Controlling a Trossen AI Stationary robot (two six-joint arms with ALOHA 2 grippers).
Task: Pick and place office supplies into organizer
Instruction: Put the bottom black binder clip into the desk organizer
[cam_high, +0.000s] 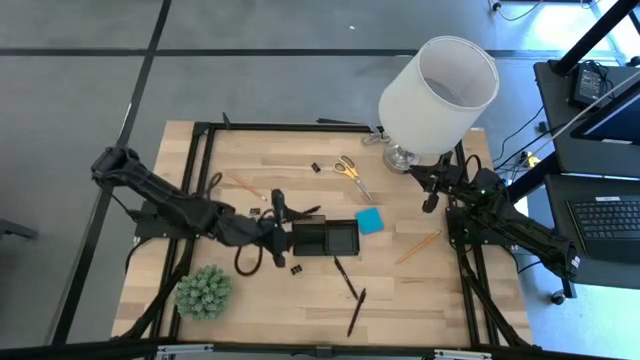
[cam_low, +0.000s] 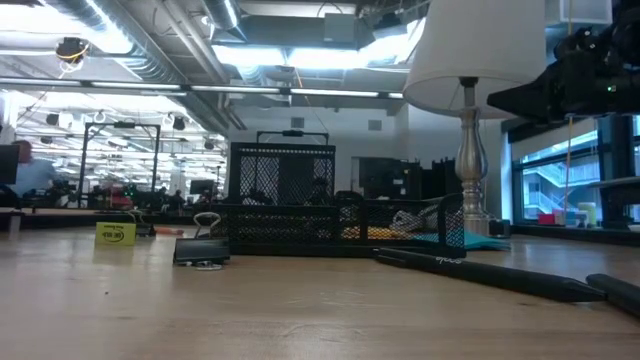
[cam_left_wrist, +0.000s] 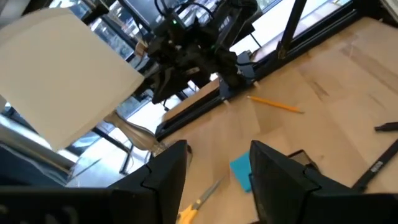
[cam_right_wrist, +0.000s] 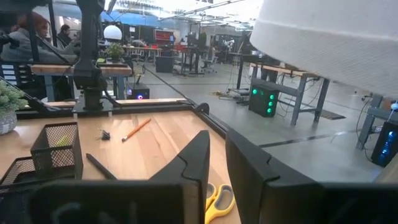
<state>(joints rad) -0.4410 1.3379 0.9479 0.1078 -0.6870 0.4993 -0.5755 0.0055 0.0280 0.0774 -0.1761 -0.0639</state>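
The black mesh organizer (cam_high: 327, 239) stands mid-table; it also shows in the low view (cam_low: 285, 205). My left gripper (cam_high: 295, 225) hovers at its left end, open and empty; its wrist view (cam_left_wrist: 217, 152) looks over the blue pad (cam_left_wrist: 241, 171) and the yellow-handled scissors (cam_left_wrist: 196, 206). The blue pad (cam_high: 370, 221) lies flat to the right of the organizer. The scissors (cam_high: 350, 170) lie farther back. My right gripper (cam_high: 430, 200) waits at the right by the lamp's base, its fingers (cam_right_wrist: 216, 140) a little apart and empty.
A big white lamp (cam_high: 437, 95) stands at the back right. A green plant ball (cam_high: 205, 290) sits front left. Orange pencils (cam_high: 245, 187) (cam_high: 418, 247), black pens (cam_high: 345, 278) (cam_high: 356, 312) and small black clips (cam_high: 315, 167) (cam_high: 296, 269) lie scattered around the organizer.
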